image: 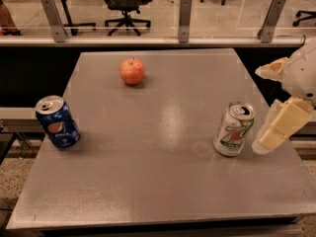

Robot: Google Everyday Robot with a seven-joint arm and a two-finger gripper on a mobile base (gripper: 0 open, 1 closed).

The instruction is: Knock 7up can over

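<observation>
The 7up can (pixel 234 129) stands upright on the table (pixel 163 181), near one edge. The gripper (pixel 261 108) (fingers apart) hangs just beside it.

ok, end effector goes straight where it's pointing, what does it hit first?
Probably the 7up can: the end effector, at the right edge of the table, points down-left toward it. Depth unclear.
</observation>
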